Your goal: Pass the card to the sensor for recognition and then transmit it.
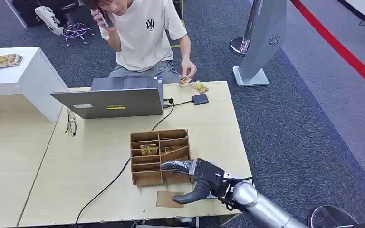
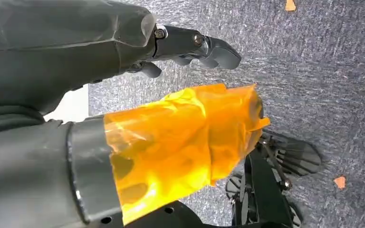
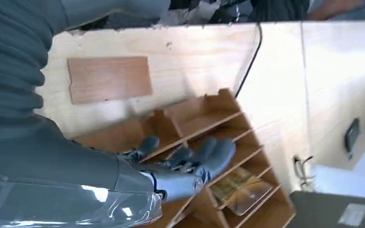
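The pale wooden table (image 1: 100,156) was smooth and wide. On it sat the brown partitioned organizer box (image 1: 160,156), a glossy yellowish card (image 1: 148,150) lying in one left compartment. My right hand (image 1: 192,179) reached in over the box's near right side, fingers (image 3: 209,154) spread above the slots, thumb hanging apart, holding nothing. My left hand (image 2: 123,118) hung over grey carpet, its fingers loosely extended and empty, orange film wrapping the thumb.
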Motion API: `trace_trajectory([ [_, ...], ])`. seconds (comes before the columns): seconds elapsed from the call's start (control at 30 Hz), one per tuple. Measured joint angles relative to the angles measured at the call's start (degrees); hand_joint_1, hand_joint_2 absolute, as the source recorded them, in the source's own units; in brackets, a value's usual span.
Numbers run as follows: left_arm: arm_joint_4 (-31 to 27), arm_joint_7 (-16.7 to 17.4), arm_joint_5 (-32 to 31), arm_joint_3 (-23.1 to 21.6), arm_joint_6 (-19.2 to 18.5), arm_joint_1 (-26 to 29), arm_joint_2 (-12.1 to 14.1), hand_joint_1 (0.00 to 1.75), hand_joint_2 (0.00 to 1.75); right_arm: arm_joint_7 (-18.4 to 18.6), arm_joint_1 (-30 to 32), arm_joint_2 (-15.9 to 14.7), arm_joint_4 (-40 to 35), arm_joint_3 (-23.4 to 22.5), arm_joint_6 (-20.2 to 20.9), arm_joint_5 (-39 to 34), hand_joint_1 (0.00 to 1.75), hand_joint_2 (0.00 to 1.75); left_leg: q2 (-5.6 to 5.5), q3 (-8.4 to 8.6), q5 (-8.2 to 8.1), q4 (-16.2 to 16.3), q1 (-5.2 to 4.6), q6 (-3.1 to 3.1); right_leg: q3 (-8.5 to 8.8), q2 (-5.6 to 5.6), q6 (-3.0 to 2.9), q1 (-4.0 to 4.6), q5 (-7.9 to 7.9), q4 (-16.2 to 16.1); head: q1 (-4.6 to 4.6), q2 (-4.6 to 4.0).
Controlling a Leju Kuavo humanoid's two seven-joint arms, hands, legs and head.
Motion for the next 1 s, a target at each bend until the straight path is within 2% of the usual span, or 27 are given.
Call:
trace_trajectory([
  [0.13,0.0,-0.2,-0.1,0.0,0.0,0.0,0.0,0.0,0.0,-3.7,0.1,-1.4,-3.5,0.0,5.0,-2.5,0.05,1.75,0.01,0.0,0.0,0.0,-0.01,0.0,0.0,0.01,0.0,0.0,0.0,0.0,0.0,0.0],
  [0.23,0.0,-0.2,-0.1,0.0,0.0,0.0,0.0,0.0,0.0,-3.8,0.0,-1.9,-6.1,0.0,5.8,-3.4,0.07,1.75,0.01,0.0,0.0,0.0,-0.01,0.0,0.0,0.0,0.0,0.0,0.0,0.0,0.0,0.0],
  [0.27,0.0,-0.2,-0.1,0.0,0.0,0.0,0.0,0.0,0.0,-3.8,0.0,-2.1,-7.1,-0.1,6.0,-3.4,0.16,1.75,0.01,0.0,0.0,0.0,-0.01,0.0,0.0,0.0,0.0,0.0,0.0,0.0,0.0,0.0],
  [0.33,0.0,-0.3,0.0,0.0,0.0,0.0,-0.1,0.0,0.0,-3.4,-0.1,-2.2,-8.6,-0.2,5.8,-3.2,0.23,1.75,0.01,0.0,0.0,0.0,-0.01,0.0,0.01,0.01,0.0,0.0,0.0,0.0,0.0,0.0],
  [0.37,0.0,-0.3,0.0,0.0,0.0,0.0,-0.1,0.0,0.0,-3.2,-0.2,-2.2,-9.2,-0.3,5.3,-3.0,0.51,1.75,0.01,0.0,0.0,0.0,-0.01,0.0,0.0,0.01,0.0,0.0,0.0,0.0,0.0,0.0],
  [0.4,0.0,-0.3,0.0,0.0,0.0,0.0,-0.1,0.0,0.0,-2.9,-0.5,-2.2,-9.7,-0.4,4.7,-2.6,0.63,1.75,0.01,0.0,0.0,0.0,-0.01,0.0,0.01,0.01,0.0,0.0,0.0,0.0,-0.02,0.0],
  [0.53,0.0,-0.3,0.2,0.0,0.0,0.0,-0.3,0.0,0.0,-0.7,-1.9,-2.0,-11.0,-0.4,-0.9,3.5,0.73,1.75,0.0,-0.01,0.0,0.0,-0.01,0.0,0.02,0.0,0.0,0.0,0.0,0.0,0.0,0.0],
  [0.57,0.0,-0.2,0.2,0.0,0.0,0.0,-0.3,0.0,0.0,0.2,-2.6,-1.6,-11.0,-0.2,-2.6,5.8,0.84,1.75,0.02,-0.01,0.0,0.0,0.0,0.0,0.02,0.02,0.0,0.0,0.01,0.0,0.02,0.0],
  [0.63,0.0,-0.2,0.3,0.0,0.0,-0.1,-0.4,0.0,0.0,1.7,-4.1,-0.7,-10.9,0.3,-5.7,10.9,0.86,1.75,0.05,0.01,0.0,0.0,0.0,0.0,0.02,0.04,0.0,0.0,0.01,0.0,0.0,0.0],
  [0.67,0.0,-0.1,0.3,0.0,0.0,-0.1,-0.4,0.0,0.0,2.3,-4.8,-0.1,-10.9,0.6,-6.7,12.3,0.99,1.75,0.03,0.02,0.01,0.0,0.0,0.0,0.02,0.03,0.0,0.01,0.01,0.0,-0.02,0.0],
  [0.73,0.0,0.0,0.5,0.0,0.0,-0.1,-0.4,0.0,0.0,3.3,-5.9,1.1,-10.8,1.2,-8.3,15.1,0.98,1.75,0.0,0.0,0.01,0.0,0.0,-0.01,0.02,-0.01,-0.01,0.01,0.0,0.0,0.0,0.0],
  [0.8,0.0,0.1,0.6,0.0,0.0,-0.1,-0.4,0.0,0.0,4.5,-7.1,2.1,-10.4,2.1,-10.2,19.0,0.72,1.75,0.01,0.0,0.01,0.0,0.0,-0.01,0.01,0.01,-0.01,0.01,0.0,0.0,0.0,0.0],
  [0.83,0.0,0.1,0.6,0.0,0.0,-0.2,-0.4,0.0,0.0,4.9,-7.5,2.6,-10.3,2.5,-10.8,20.3,0.65,1.75,0.02,0.0,0.01,0.0,0.0,-0.01,0.01,0.02,-0.01,0.02,0.0,0.0,0.0,0.0],
  [1.0,0.0,0.1,0.6,0.0,0.0,-0.2,-0.5,0.0,0.0,5.0,-7.7,2.7,-10.2,2.6,-11.1,20.8,0.65,1.75,0.02,0.0,0.01,0.0,0.0,-0.01,0.01,0.02,-0.01,0.02,0.0,0.0,0.0,0.0],
])
